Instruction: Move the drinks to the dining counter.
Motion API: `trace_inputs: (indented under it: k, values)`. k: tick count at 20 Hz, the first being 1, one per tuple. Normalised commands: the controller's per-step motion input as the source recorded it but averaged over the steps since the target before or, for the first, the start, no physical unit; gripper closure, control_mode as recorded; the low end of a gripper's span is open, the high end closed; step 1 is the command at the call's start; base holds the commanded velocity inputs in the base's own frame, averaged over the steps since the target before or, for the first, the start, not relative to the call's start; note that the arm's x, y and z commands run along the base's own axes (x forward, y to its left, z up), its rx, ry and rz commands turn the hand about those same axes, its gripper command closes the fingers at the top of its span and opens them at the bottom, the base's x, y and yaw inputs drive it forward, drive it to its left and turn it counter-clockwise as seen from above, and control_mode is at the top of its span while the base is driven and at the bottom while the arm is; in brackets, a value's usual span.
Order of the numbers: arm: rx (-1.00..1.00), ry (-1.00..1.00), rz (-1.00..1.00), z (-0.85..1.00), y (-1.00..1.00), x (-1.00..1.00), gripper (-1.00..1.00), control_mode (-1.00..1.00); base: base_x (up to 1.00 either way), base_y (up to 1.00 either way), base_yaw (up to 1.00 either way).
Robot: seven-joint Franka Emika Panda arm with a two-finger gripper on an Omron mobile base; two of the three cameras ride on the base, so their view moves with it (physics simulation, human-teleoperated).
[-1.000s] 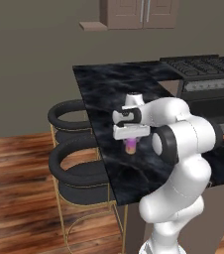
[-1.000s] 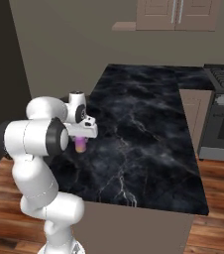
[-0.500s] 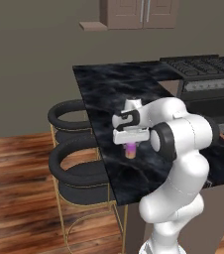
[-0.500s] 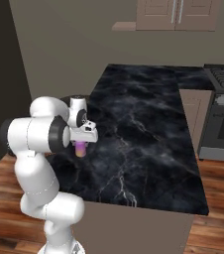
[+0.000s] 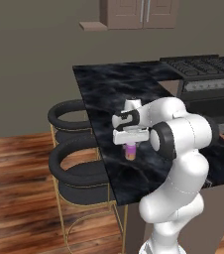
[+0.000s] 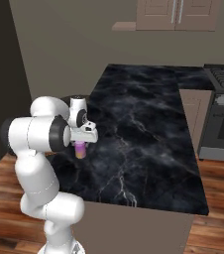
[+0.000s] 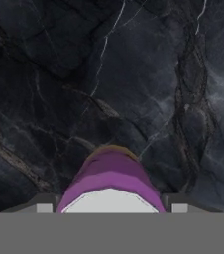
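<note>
I have the can (image 5: 130, 152) standing upright on the dining counter (image 6: 148, 124), near its stool-side edge, directly under my tool (image 5: 130, 145). I cannot tell whether the tool is pinching or releasing it; I judge a straight lift clears it.

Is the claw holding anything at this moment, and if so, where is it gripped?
The pink-purple can sits upright between the claw fingers, near its top end, low over the dining counter. Whether the fingers are clamped on it or just releasing cannot be told.

Pink-purple can (image 5: 130, 151) under end effector (image 5: 130, 147), above dining counter (image 5: 115, 89).
</note>
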Motion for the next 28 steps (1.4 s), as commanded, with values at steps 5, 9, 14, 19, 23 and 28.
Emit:
trace_inputs:
  k: [5,9,14,19,23,28]
  values:
    - [0.0,0.0,0.0,0.11,0.0,-0.05,-1.0,-1.0,0.0,0.0,0.0]
    - [0.0,0.0,-0.01,0.68,0.0,-0.12,-1.0,-1.0,0.0,0.0,0.0]
    - [0.0,0.0,-0.04,0.79,-0.2,-0.4,-1.0,-1.0,0.0,0.0,0.0]
    - [0.0,0.0,-0.06,0.69,-0.44,-0.83,-1.0,-1.0,0.0,0.0,0.0]
    - [0.0,0.0,-0.07,0.61,-0.34,-0.93,-1.0,-1.0,0.0,0.0,0.0]
    - [0.0,0.0,-0.08,0.45,-0.16,-0.98,-1.0,-1.0,0.0,0.0,0.0]
